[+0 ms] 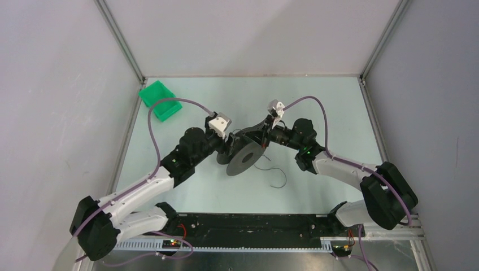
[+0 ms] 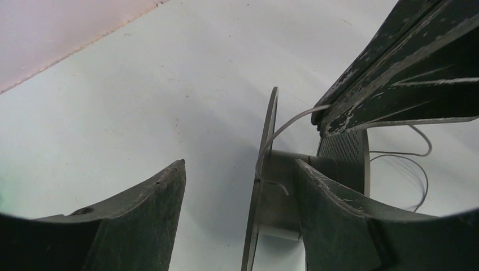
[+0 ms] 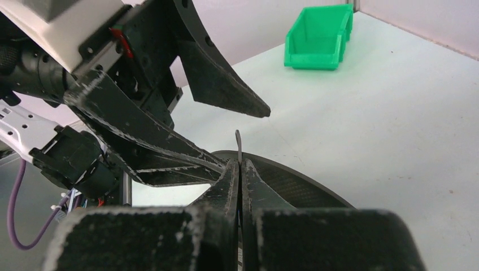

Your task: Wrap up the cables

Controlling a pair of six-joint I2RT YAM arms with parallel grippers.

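Note:
A black spool stands on edge mid-table. The thin grey cable trails from it in a loose curl toward the near side. My left gripper is open. In the left wrist view its jaws straddle one spool flange, the right finger lying against the hub and the left finger well apart. The cable's free end hangs from my right gripper in front of the hub. The right gripper is shut on the cable, whose end sticks out between the tips, just over the spool flange.
A green bin sits at the far left corner of the table and also shows in the right wrist view. White walls with metal posts enclose the table on three sides. The two grippers are close together over the spool.

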